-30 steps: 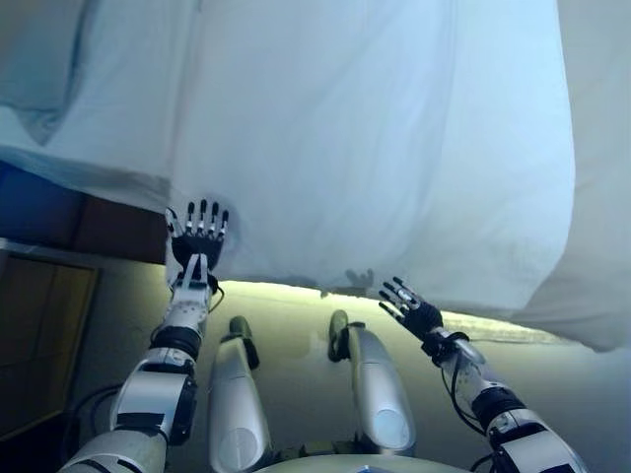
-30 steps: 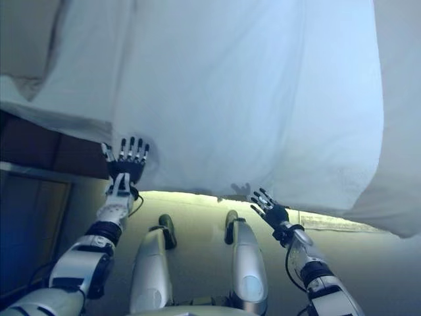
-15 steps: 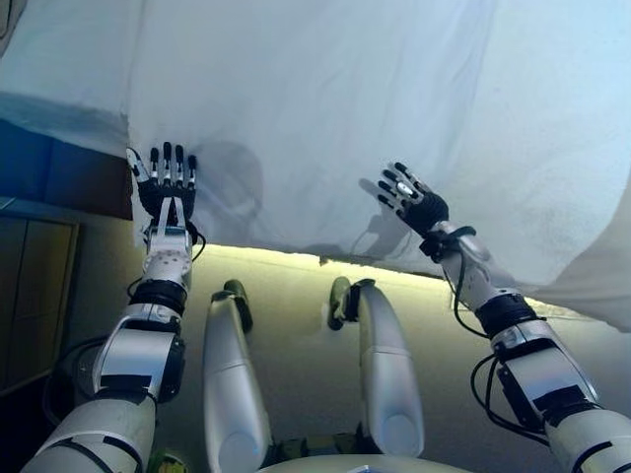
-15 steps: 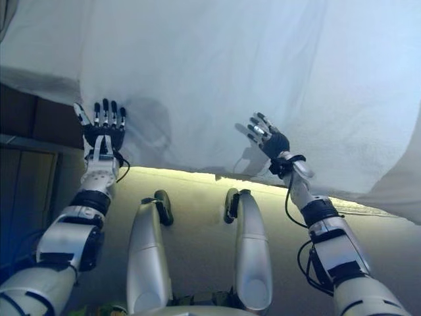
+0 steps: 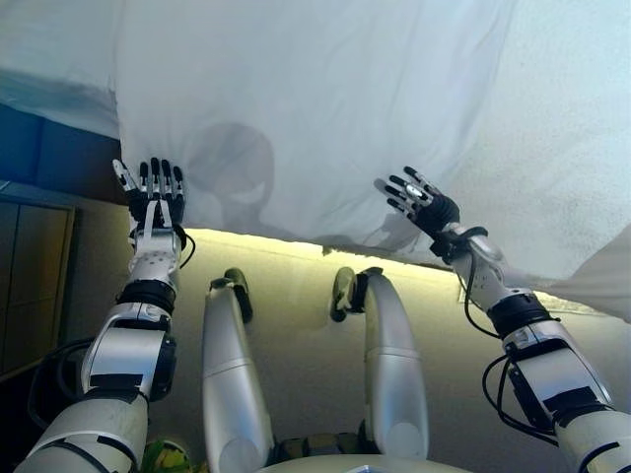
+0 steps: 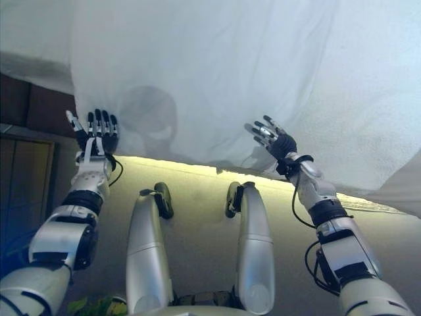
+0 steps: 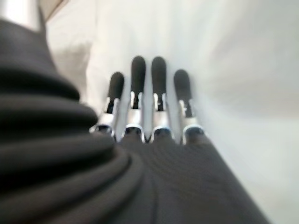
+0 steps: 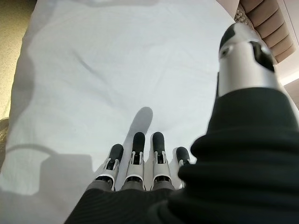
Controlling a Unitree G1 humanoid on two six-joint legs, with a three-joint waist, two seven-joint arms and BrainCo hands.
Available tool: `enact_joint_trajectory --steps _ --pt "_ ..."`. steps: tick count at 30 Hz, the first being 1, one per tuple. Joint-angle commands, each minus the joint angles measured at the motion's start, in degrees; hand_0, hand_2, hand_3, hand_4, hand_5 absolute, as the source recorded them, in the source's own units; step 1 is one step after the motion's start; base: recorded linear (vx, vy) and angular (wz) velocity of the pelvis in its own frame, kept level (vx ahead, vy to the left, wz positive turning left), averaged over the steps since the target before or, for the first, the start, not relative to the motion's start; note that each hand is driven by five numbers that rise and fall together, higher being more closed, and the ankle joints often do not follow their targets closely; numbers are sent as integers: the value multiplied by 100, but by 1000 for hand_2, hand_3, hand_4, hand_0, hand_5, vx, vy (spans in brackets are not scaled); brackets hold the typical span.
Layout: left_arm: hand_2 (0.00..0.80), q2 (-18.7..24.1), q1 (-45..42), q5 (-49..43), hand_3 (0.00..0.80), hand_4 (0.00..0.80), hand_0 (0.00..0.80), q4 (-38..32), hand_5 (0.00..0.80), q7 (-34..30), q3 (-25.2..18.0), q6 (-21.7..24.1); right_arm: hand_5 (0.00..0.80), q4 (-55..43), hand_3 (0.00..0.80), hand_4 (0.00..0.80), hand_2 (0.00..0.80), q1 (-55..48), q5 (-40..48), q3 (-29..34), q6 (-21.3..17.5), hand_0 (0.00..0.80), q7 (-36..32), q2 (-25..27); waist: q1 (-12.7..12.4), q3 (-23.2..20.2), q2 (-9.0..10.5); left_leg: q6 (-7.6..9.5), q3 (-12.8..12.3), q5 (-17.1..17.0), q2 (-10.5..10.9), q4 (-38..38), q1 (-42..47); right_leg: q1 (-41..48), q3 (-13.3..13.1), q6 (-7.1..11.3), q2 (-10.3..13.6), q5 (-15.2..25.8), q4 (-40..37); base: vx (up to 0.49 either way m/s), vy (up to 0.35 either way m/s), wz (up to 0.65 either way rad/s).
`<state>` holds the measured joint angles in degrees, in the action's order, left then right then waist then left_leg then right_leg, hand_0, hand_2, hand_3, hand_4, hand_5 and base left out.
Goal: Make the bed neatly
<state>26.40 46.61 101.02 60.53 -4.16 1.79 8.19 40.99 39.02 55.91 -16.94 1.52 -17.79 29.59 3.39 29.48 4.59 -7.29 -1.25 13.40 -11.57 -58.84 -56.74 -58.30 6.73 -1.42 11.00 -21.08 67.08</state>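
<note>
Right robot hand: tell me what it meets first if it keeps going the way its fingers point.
The white bed sheet. The right robot hand points its straight fingers across it, and nothing else shows ahead; how close they already are is unclear.

Bright, cool daylight washes the white sheet point(image 5: 325, 108), nearly overexposed toward its far right. Soft grey shadows lie on the sheet near its hanging edge. The floor point(image 5: 296, 296) below is dimmer, yellowish. The left wrist view is blurred, with the left hand point(image 7: 149, 135) out of focus.
</note>
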Motion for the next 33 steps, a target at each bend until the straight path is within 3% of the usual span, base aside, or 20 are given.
enact_joint_trajectory --steps 1,6,11,15,21,28,33 --pt "0 -44 7 279 0 0 0 320 0 142 -112 -101 0 -234 0 0 0 -92 248 -124 -168 0 44 53 -26 -177 17 547 -283 556 327 -312 -7 87 65 341 3 387 -417 -47 -42 0" --pt "0 -199 60 546 0 0 0 438 0 303 -172 -71 0 -254 0 0 0 97 264 -140 -290 0 160 -16 -61 -163 49 544 -251 558 364 -333 -110 4 92 341 -24 402 -410 -49 -34 1" --pt "0 -599 -92 602 0 0 0 453 0 249 -226 -378 0 -190 0 0 0 351 204 -164 -267 0 287 -150 -155 -129 54 532 -225 514 419 -233 -89 50 147 358 -27 426 -459 -36 -49 2" --pt "0 -799 -251 526 0 0 0 581 0 126 -207 -691 0 281 0 0 0 577 -23 -208 -44 0 361 -241 -254 -93 -5 513 -224 419 468 -52 -21 121 183 371 -1 465 -540 -21 -60 6" --pt "0 -945 -353 -315 0 0 0 738 0 -745 191 -1321 0 1828 0 0 0 1355 -756 -431 520 0 506 -295 -481 -2 -188 479 -240 170 545 444 55 171 255 374 26 603 -787 -45 -56 10" --pt "0 -994 -406 -839 0 0 0 41 0 -1985 986 -1017 0 2732 0 0 0 1878 -1446 -629 1279 0 1179 -167 -622 31 -497 448 -280 -56 697 1042 138 161 267 398 40 770 -1169 -64 5 15" --pt "0 -1040 -685 -871 0 0 0 -783 0 -2638 1089 -585 0 3051 0 0 0 1867 -1674 -634 1804 0 1427 -23 -745 31 -684 442 -287 -90 798 1282 223 212 313 402 78 802 -1359 -38 -20 6"
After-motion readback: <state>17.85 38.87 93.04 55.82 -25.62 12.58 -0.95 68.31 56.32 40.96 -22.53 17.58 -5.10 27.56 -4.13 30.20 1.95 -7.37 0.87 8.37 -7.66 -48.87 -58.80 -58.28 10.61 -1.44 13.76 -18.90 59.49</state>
